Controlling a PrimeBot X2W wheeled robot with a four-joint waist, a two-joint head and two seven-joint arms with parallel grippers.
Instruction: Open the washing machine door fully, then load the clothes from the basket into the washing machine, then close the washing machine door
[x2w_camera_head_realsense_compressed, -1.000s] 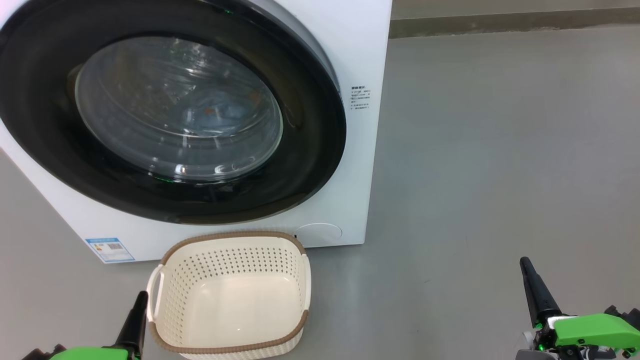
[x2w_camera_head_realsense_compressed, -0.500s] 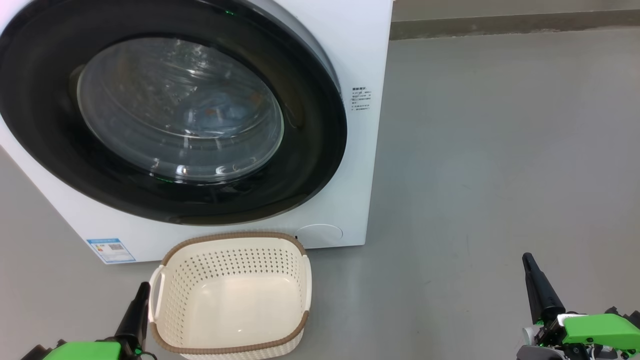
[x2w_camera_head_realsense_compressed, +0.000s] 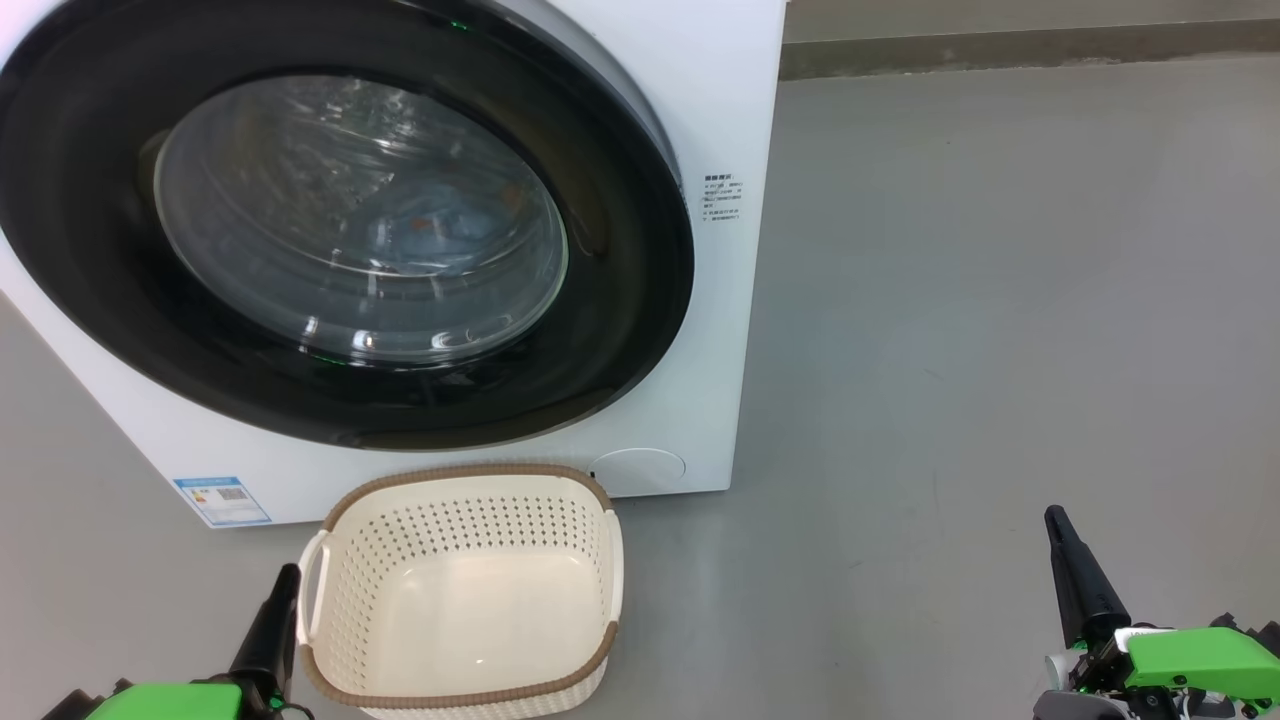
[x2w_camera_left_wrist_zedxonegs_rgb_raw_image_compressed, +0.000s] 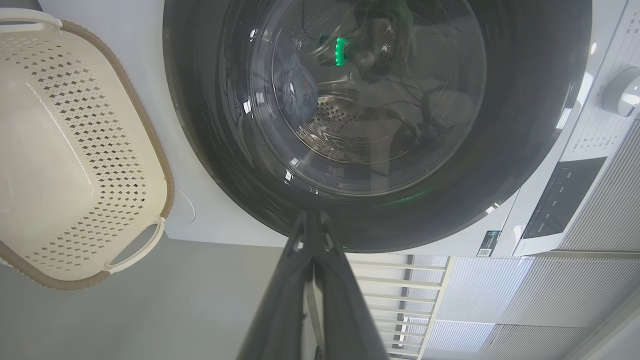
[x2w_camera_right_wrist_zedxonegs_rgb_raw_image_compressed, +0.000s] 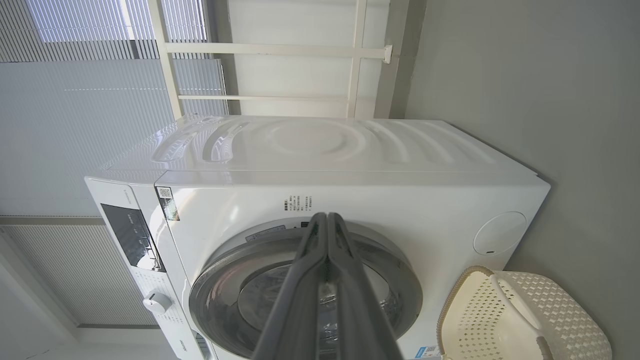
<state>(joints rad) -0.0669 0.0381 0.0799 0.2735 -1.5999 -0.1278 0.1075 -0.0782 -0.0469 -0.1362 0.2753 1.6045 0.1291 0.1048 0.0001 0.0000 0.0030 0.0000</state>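
since a second ago both claws have shifted only a touch in the head view, and the washer and basket lie as they did.

the left claw (x2w_camera_head_realsense_compressed: 288, 572) has its two dark fingers pressed together with nothing between them. it sits high over the floor (x2w_camera_head_realsense_compressed: 1000, 300), in the head view just beside the basket's left handle, apart from it. in its wrist view the left claw (x2w_camera_left_wrist_zedxonegs_rgb_raw_image_compressed: 311, 216) points at the lower rim of the door (x2w_camera_left_wrist_zedxonegs_rgb_raw_image_compressed: 525, 100).

the right claw (x2w_camera_head_realsense_compressed: 1052, 515) is closed the same way and holds nothing, well off to the right of the basket over bare floor. in its own view the right claw (x2w_camera_right_wrist_zedxonegs_rgb_raw_image_compressed: 327, 216) aims at the washer's front.

the basket (x2w_camera_head_realsense_compressed: 460, 470) stands on the floor right before the washer (x2w_camera_head_realsense_compressed: 740, 100), under the door, with no clothes in it. the door (x2w_camera_head_realsense_compressed: 620, 330) is closed against the front. the clothes (x2w_camera_head_realsense_compressed: 450, 215) show blue and orange through its glass, inside the drum. the washer stands toward the floor's far edge, by the wall.
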